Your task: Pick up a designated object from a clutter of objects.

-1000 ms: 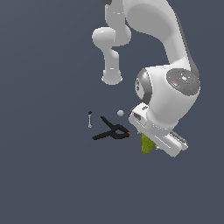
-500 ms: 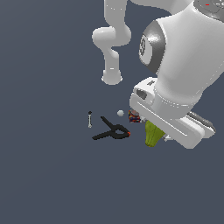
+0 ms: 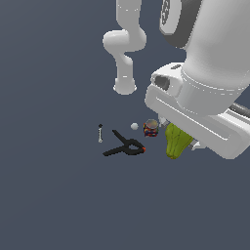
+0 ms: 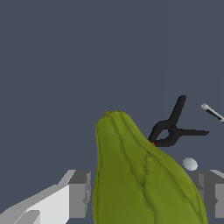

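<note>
The gripper (image 4: 142, 194) is squeezing the green lump (image 4: 140, 175) between its two fingers (image 4: 78, 194). In the exterior view, the lump (image 3: 176, 141) is hanging right of center, just right of the can (image 3: 151, 128). The clamp (image 3: 124, 145), ball (image 3: 134, 126) and stick (image 3: 100, 133) are sitting to the left.

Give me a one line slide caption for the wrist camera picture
Wrist view: the yellow-green pear-like object sits between the gripper fingers, with the black clamp and small white ball beyond.
</note>
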Controlling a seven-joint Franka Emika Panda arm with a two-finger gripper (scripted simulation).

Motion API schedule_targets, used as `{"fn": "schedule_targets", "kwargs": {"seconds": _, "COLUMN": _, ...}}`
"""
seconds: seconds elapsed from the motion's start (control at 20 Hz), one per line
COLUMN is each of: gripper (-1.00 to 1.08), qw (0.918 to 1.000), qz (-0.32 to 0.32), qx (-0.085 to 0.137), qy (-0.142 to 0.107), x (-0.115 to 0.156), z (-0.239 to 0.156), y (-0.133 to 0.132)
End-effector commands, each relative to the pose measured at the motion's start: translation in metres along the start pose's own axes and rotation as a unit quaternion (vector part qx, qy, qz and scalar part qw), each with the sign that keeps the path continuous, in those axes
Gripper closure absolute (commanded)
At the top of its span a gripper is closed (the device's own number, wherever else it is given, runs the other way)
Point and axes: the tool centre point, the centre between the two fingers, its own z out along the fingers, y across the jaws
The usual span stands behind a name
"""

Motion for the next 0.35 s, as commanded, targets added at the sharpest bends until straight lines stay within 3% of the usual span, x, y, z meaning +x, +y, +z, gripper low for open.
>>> {"fn": "schedule_targets", "kwargs": {"seconds": 0.0, "gripper": 1.08, "qw": 1.0, "qz": 0.0, "qx": 0.0, "qy": 0.0, "x": 0.0016, "z": -0.0088, "y": -0.0008}}
{"fn": "schedule_targets", "kwargs": {"seconds": 0.3, "gripper": 1.08, "qw": 1.0, "qz": 0.0, "qx": 0.0, "qy": 0.0, "x": 0.0032, "z": -0.0135, "y": -0.0019}}
